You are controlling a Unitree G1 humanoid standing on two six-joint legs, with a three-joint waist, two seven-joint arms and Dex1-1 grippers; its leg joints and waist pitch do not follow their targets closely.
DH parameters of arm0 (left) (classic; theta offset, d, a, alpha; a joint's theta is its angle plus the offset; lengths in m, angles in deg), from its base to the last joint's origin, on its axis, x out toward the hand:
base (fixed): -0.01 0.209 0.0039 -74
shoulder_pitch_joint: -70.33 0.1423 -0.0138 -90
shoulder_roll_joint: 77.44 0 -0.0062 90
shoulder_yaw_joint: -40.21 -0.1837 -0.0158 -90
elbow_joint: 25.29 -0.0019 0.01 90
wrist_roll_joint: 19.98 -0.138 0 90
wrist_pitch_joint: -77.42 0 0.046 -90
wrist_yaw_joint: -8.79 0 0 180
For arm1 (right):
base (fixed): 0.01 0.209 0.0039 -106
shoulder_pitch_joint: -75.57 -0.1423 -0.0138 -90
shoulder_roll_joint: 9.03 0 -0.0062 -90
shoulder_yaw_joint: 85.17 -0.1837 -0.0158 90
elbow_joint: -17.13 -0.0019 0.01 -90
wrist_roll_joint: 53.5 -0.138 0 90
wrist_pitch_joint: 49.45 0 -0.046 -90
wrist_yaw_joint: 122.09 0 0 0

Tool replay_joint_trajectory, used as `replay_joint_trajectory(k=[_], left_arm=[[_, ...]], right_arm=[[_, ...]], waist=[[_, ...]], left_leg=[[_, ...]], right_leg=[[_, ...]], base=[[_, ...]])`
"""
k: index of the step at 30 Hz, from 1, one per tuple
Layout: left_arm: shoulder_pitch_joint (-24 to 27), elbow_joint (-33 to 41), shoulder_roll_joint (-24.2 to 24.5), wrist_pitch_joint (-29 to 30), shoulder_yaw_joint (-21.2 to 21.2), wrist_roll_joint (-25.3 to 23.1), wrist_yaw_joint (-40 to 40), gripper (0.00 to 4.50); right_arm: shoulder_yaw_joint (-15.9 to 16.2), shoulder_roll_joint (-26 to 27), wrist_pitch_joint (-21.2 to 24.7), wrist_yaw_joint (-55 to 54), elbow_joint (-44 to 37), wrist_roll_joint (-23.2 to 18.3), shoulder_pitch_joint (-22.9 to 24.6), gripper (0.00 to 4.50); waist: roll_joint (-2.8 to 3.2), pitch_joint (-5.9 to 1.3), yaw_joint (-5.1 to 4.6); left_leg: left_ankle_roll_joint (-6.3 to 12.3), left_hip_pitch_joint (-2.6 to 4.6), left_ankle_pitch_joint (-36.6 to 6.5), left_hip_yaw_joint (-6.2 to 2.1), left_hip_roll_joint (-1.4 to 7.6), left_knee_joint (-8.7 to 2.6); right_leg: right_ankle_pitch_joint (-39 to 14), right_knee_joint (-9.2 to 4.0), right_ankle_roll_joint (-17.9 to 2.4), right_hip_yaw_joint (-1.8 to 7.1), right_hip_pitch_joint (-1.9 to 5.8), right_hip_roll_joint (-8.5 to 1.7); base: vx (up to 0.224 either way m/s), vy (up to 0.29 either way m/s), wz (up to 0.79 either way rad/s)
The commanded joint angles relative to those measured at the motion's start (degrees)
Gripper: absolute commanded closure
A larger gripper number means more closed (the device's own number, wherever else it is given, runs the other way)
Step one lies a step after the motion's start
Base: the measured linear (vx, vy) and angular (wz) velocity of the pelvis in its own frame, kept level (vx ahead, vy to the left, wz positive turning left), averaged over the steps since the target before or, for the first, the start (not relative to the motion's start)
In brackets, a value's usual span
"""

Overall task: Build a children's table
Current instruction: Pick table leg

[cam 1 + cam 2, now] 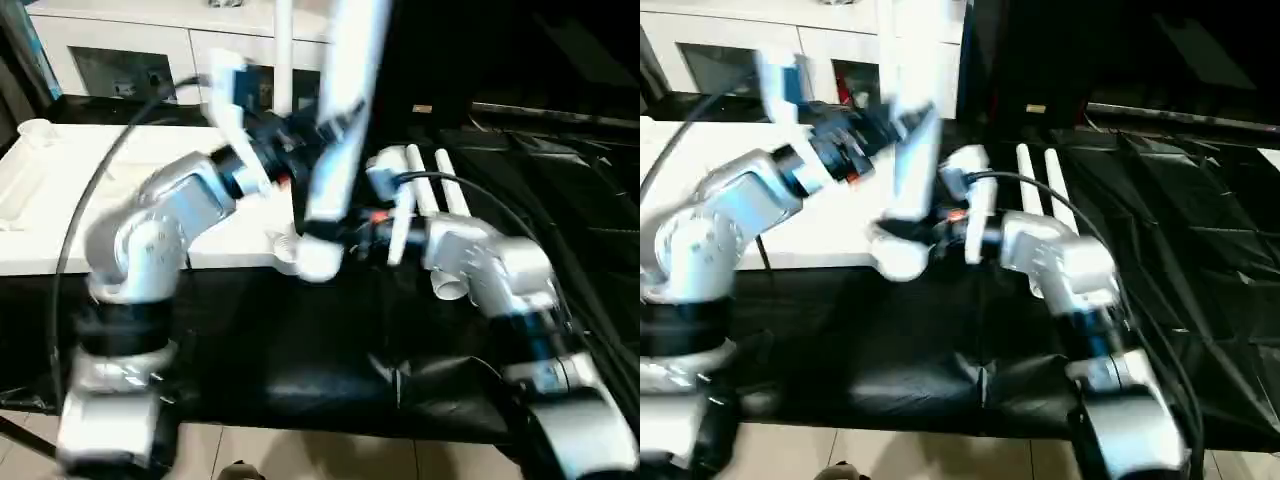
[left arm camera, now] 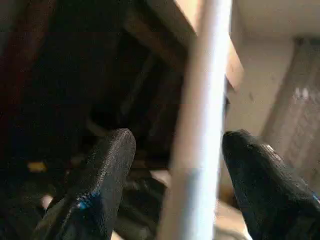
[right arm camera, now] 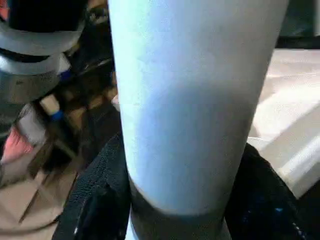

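From the head, a white leg (image 1: 335, 130) stands nearly upright at the near corner of the tabletop (image 1: 60, 200), thick end down, the right gripper (image 1: 375, 235) low on it and the left gripper (image 1: 285, 135) higher. In the left wrist view the fingers (image 2: 100, 185) stand open, the leg between them untouched. In the right wrist view the fingers (image 3: 95, 195) clamp the leg's thick end.

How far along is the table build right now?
Early stage. One leg already stands upright on the tabletop. In hand: the right tool clamps a second leg near its wide end, while the left tool stands open around its shaft. Left: two legs lying on the black cloth.
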Motion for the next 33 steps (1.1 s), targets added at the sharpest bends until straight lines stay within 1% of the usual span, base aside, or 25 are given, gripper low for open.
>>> replay_joint_trajectory(k=[1,3,4,5,6,8,9,10,11,16,18,19,20,22,23,24,25,26,27,28,29,30,31,32,33], left_arm=[[0.39,1.48,0.24,-2.54,0.68,-1.38,-2.52,1.24],[4.58,2.82,5.28,-8.06,-2.5,-14.41,-8.48,1.24],[5.2,2.98,5.91,-8.69,-2.88,-15.95,-9.13,1.24],[8.58,3.74,8.41,-9.82,-4.08,-21.59,-11.97,1.24],[10.1,4.07,9.28,-9.76,-4.34,-23.46,-13.17,1.24],[17.05,5.9,10.69,-11.65,-3.75,-29.19,-16.94,1.24],[22.18,7.51,10.74,-15.19,-3.22,-32.81,-18.48,1.24],[24.67,8.39,10.58,-16.56,-2.89,-34.33,-19.32,1.24],[30.2,10.92,9.36,-17.68,-2.06,-36.84,-21.88,1.24],[37.7,13.36,5.44,-19.81,-2.12,-37.69,-26.64,1.24],[38.5,12.79,4.36,-20.67,-2.55,-38.15,-28.54,1.24],[38.44,12.48,4.02,-20.59,-2.67,-38.15,-29.02,1.24],[37.92,11.88,3.84,-20.57,-3.29,-38.74,-29.2,1.24],[38.06,11.57,3.81,-21.56,-4.0,-40.15,-28.73,1.24],[38.18,11.52,3.69,-21.93,-4.1,-40.63,-28.58,1.24],[38.44,11.45,3.69,-22.11,-4.31,-41.0,-28.47,1.24],[38.63,11.41,3.67,-22.18,-4.44,-41.2,-28.46,1.24],[38.92,11.32,3.58,-22.25,-4.62,-41.2,-28.73,1.24],[39.13,11.2,3.51,-22.33,-4.77,-41.17,-29.11,1.24],[39.28,11.18,3.29,-22.14,-4.78,-41.09,-29.58,1.24],[39.57,11.19,3.25,-22.46,-5.14,-41.83,-30.06,1.24],[39.69,11.15,3.45,-22.25,-5.64,-43.04,-30.63,1.24],[39.67,10.86,3.58,-22.87,-6.01,-43.87,-30.92,1.24],[39.61,10.63,3.62,-23.39,-6.2,-44.44,-31.03,1.24],[39.4,10.75,3.03,-23.05,-6.44,-44.07,-30.8,1.24]], right_arm=[[-1.71,-0.79,-2.06,-3.27,-3.82,1.33,1.11,2.55],[-1.54,-2.54,-4.39,-9.18,-7.95,6.73,4.91,2.55],[-1.47,-2.76,-4.68,-9.9,-8.38,7.44,5.32,2.55],[-1.54,-3.11,-6.3,-14.35,-9.72,11.04,6.97,2.55],[-1.72,-3.04,-7.13,-16.69,-10.13,12.7,7.64,2.55],[-2.47,-2.31,-12.02,-25.28,-11.45,18.81,10.88,2.55],[-2.65,-2.13,-14.0,-28.51,-12.87,21.29,13.66,2.55],[-2.94,-1.91,-14.93,-29.78,-13.57,22.07,15.11,2.55],[-3.43,-1.69,-16.55,-31.4,-15.73,23.34,19.23,2.55],[-5.82,2.37,-12.17,-33.23,-22.0,18.98,26.3,2.55],[-4.92,3.32,-12.85,-34.07,-21.81,19.1,27.78,2.55],[-4.49,3.55,-13.52,-34.07,-21.38,19.22,28.2,2.55],[-3.54,3.92,-15.7,-34.29,-19.89,19.74,28.74,2.55],[-3.07,4.53,-16.94,-34.74,-18.76,20.21,28.82,2.55],[-3.08,4.81,-17.08,-34.86,-18.58,20.45,28.78,2.55],[-2.98,4.94,-17.07,-34.73,-18.41,20.71,28.56,2.55],[-2.9,4.99,-17.0,-34.66,-18.38,20.86,28.43,2.55],[-2.78,4.93,-16.92,-34.7,-18.39,20.83,28.21,2.55],[-2.7,4.85,-16.91,-34.79,-18.33,20.67,28.01,2.55],[-2.64,4.76,-16.97,-34.86,-18.27,20.55,27.9,2.55],[-2.5,4.58,-17.32,-34.77,-18.03,20.46,27.81,2.55],[-2.4,4.45,-17.64,-34.65,-17.67,20.44,27.64,2.55],[-2.3,4.41,-17.88,-34.59,-17.31,20.47,27.42,2.55],[-2.25,4.41,-18.04,-34.56,-17.06,20.52,27.27,2.55],[-2.22,4.44,-18.07,-34.44,-16.75,20.54,26.93,2.55]], waist=[[0.37,-4.75,0.17],[0.68,-4.59,0.17],[0.79,-4.58,0.15],[1.91,-4.57,0.13],[1.61,-4.67,-0.03],[2.32,-4.68,-0.44],[1.91,-4.8,-0.56],[2.76,-4.9,-0.52],[2.7,-4.75,-0.76],[3.15,-3.96,-0.65],[2.65,-3.42,-0.27],[2.44,-3.3,0.43],[2.2,-3.16,0.76],[2.15,-3.28,2.03],[2.64,-3.26,2.14],[2.84,-3.32,2.13],[3.42,-3.63,1.95],[3.86,-3.9,0.93],[4.21,-4.41,0.34],[4.59,-4.48,-1.25],[5.02,-4.13,-2.37],[5.13,-3.9,-2.92],[4.46,-3.63,-3.49],[4.78,-3.66,-3.59],[4.56,-3.72,-3.74]], left_leg=[[-1.41,-0.1,-4.82,-0.04,1.08,-3.64],[-1.96,0.07,-6.04,-0.27,1.24,-3.87],[-2.24,0.16,-6.39,-0.34,1.24,-3.97],[-2.89,0.55,-7.61,-0.35,1.06,-4.06],[-3.38,0.54,-7.0,-0.41,1.32,-4.06],[-4.0,0.47,-6.79,-0.28,1.0,-3.94],[-3.88,0.57,-7.08,-0.2,0.97,-3.85],[-3.68,0.39,-7.04,-0.52,1.39,-3.91],[-3.38,0.42,-8.87,-0.37,1.24,-3.94],[-0.37,0.71,-16.68,-0.26,1.05,-4.49],[2.42,0.19,-16.62,0.12,0.25,-4.2],[4.81,0.22,-13.53,-0.27,0.35,-2.93],[5.84,-0.23,-11.98,-0.48,0.29,-2.19],[8.09,-1.12,-7.7,-2.13,0.72,1.61],[8.66,-1.43,-7.0,-2.93,1.04,1.44],[9.08,-1.33,-6.98,-2.9,0.96,0.75],[10.26,-0.55,-7.78,-2.31,0.75,-1.06],[11.67,1.09,-9.45,-1.15,0.34,-2.78],[12.87,1.87,-8.96,-0.69,-0.04,-3.53],[15.83,2.96,-10.31,-0.03,-0.82,-4.81],[16.0,3.3,-15.77,0.65,-0.7,-6.36],[14.52,2.82,-19.8,0.78,-0.36,-7.26],[8.59,1.71,-29.7,0.68,0.9,-9.12],[4.6,1.27,-34.54,0.25,1.3,-9.64],[-3.12,1.13,-41.71,-0.86,1.5,-10.01]], right_leg=[[-5.46,-4.07,-6.71,3.37,4.33,-4.7],[-7.88,-4.52,-3.98,3.36,4.13,-4.53],[-8.79,-4.53,-2.78,3.36,4.16,-4.57],[-12.4,-4.88,-0.4,3.35,3.88,-4.53],[-11.61,-4.9,0.02,3.44,3.85,-4.6],[-10.22,-4.67,-0.8,3.33,3.59,-4.34],[-9.36,-4.67,-1.53,3.28,3.66,-4.18],[-6.72,-4.54,-2.53,3.31,3.59,-4.37],[-6.54,-4.69,-2.99,3.29,3.62,-4.12],[-15.42,-6.19,-3.91,3.5,3.32,-4.51],[-25.59,-7.36,-3.12,4.49,3.83,-6.55],[-33.23,-8.57,-2.19,6.07,4.02,-9.28],[-36.6,-8.98,-1.53,6.89,4.34,-10.47],[-44.86,-10.52,-0.37,10.17,4.66,-15.83],[-42.83,-10.38,-2.46,9.86,4.66,-15.65],[-40.85,-10.12,-3.48,9.16,4.62,-14.72],[-35.58,-9.36,-5.24,7.5,4.03,-12.09],[-29.19,-8.11,-5.94,5.58,2.85,-8.7],[-24.57,-6.98,-5.9,4.45,2.7,-6.95],[-17.88,-5.0,-4.69,2.42,1.28,-3.47],[-15.04,-3.63,-3.74,0.65,0.13,-1.54],[-13.82,-2.58,-3.34,0.02,0.07,-0.71],[-10.7,-0.88,-2.61,-0.59,0.75,-0.44],[-9.0,-0.51,-2.19,-0.36,1.1,-0.79],[-7.19,-1.63,-1.23,1.21,1.71,-2.16]], base=[[0.0,0.0,0.0],[0.0,0.0,0.0],[0.0,0.0,0.0],[0.0,0.0,0.0],[0.0,0.0,0.0],[0.0,0.0,0.0],[0.0,0.0,0.0],[0.0,0.0,0.0],[0.0,0.0,0.0],[0.0,0.0,0.0],[0.0,0.0,0.0],[0.0,0.0,0.0],[0.0,0.0,0.0],[-0.027,0.075,-0.02],[-0.028,0.095,-0.03],[-0.023,0.142,-0.03],[-0.021,0.172,0.05],[-0.021,0.172,0.05],[-0.022,0.19,0.08],[-0.029,0.214,0.06],[-0.029,0.214,0.06],[-0.044,0.207,0.16],[-0.058,0.159,0.18],[-0.058,0.159,0.18],[-0.064,0.099,0.11]])
